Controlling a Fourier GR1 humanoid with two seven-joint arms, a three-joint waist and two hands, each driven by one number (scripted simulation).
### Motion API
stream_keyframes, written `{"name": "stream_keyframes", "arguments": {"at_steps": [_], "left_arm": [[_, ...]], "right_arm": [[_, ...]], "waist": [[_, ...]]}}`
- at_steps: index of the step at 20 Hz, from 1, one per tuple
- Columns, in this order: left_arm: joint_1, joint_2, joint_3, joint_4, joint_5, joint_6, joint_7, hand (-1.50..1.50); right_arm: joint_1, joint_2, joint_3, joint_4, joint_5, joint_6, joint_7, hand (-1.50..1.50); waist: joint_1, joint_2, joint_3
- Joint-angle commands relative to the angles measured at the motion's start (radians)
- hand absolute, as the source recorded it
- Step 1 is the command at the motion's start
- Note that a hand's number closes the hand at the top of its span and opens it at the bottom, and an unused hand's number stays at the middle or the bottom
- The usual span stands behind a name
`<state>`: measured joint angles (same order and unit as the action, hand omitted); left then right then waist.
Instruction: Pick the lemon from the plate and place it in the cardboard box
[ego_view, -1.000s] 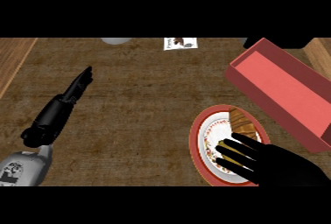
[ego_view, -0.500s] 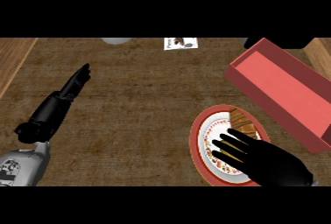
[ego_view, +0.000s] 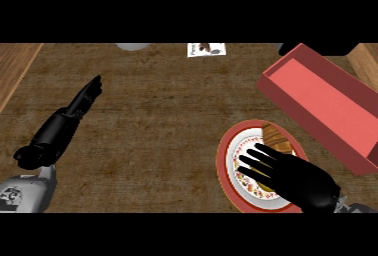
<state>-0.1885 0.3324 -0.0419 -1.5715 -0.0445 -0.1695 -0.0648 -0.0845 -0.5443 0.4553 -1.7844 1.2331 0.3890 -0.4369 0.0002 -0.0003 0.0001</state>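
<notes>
The left robot hand (ego_view: 80, 102) lies flat and straight-fingered on the desk (ego_view: 162, 125), well apart from the work. The right robot hand (ego_view: 291, 175), fingers spread and open, hovers over the plate (ego_view: 225, 165); the lemon is hidden, presumably beneath its palm. The cardboard box (ego_view: 325, 105) sits just ahead and right of that hand, its long axis running diagonally

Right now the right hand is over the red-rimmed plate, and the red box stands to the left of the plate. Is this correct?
Not quite. The head view shows the right hand over the red-rimmed plate, but the red box stands to the right of the plate and further back, not to its left.
</notes>
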Motion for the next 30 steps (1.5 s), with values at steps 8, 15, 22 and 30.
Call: {"name": "stream_keyframes", "arguments": {"at_steps": [8, 15, 22, 30], "left_arm": [[-0.050, -0.060, 0.024, 0.079, -0.065, -0.019, -0.039, 0.00], [-0.042, -0.101, 0.032, 0.096, -0.114, -0.004, -0.055, 0.00], [-0.007, -0.088, 0.040, -0.012, -0.097, -0.047, 0.018, 0.00], [-0.064, -0.085, 0.084, 0.048, -0.081, -0.075, 0.007, 0.00]], "right_arm": [[-0.016, 0.111, -0.004, 0.195, 0.160, -0.124, -0.024, -1.50], [-0.074, 0.160, -0.059, 0.282, 0.175, -0.077, -0.073, -1.50], [-0.055, 0.215, 0.001, 0.376, 0.221, -0.265, -0.161, 1.50], [-0.109, 0.206, -0.090, 0.393, 0.178, -0.387, -0.294, 1.50]], "waist": [[-0.002, 0.001, 0.000], [-0.001, 0.001, 0.000], [0.003, 0.001, 0.000], [-0.002, 0.001, 0.000]]}}
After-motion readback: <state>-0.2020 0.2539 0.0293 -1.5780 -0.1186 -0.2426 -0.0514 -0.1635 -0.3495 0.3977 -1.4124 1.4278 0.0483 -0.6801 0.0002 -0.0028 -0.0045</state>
